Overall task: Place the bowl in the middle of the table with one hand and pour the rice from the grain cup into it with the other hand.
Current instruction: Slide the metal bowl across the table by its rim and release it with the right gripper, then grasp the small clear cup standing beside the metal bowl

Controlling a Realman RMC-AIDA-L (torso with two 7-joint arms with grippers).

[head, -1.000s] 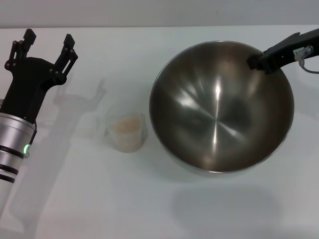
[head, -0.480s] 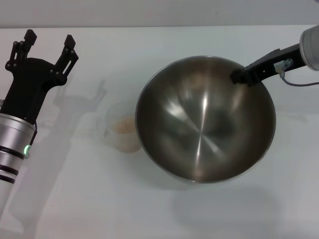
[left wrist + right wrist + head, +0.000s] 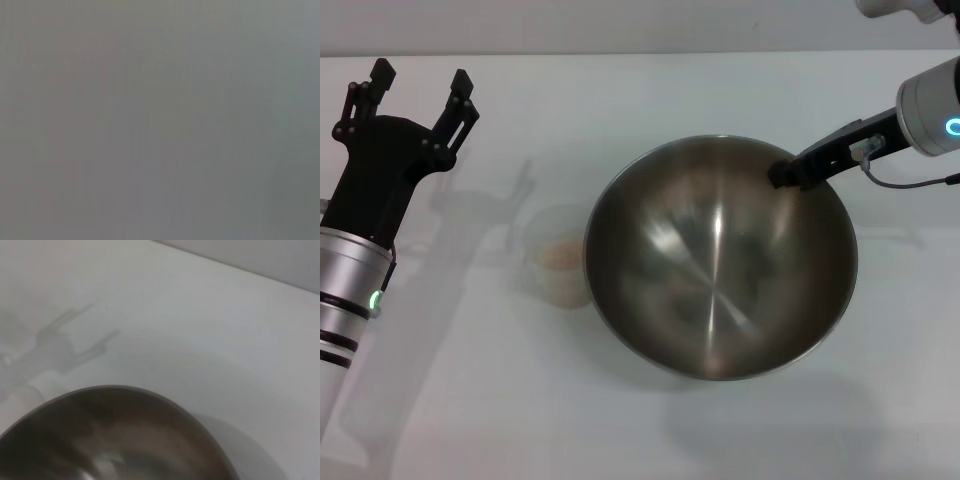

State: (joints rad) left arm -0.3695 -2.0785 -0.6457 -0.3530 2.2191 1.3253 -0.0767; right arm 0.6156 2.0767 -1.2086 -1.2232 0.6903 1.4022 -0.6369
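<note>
Right black two-finger gripper (image 3: pixel 785 175) on its silver wrist: reaching in from the far right, fingers pinched on the far-right rim of the large shiny stainless-steel mixing bowl (image 3: pixel 720 258). Bowl tipped slightly, its reflective inside facing up and toward the camera, near the middle of the plain white tabletop (image 3: pixel 620 100). Nothing inside the bowl but reflections.

Small translucent plastic grain cup (image 3: pixel 556 262): upright on the table just left of the bowl, its right side hidden behind the bowl's rim (touching or merely overlapped, cannot tell). Pale beige rice (image 3: pixel 560 256) lying low in the cup.

Left black gripper (image 3: pixel 416 88): at the far left, well apart from cup and bowl, fingers spread wide and pointing toward the far edge, holding nothing. Green light glowing on its silver wrist.

Right wrist view: curved steel rim of the bowl (image 3: pixel 115 435) close below, white table (image 3: pixel 200 320) beyond, with a faint shadow of an arm across it. Left wrist view: flat grey only, nothing to make out.
</note>
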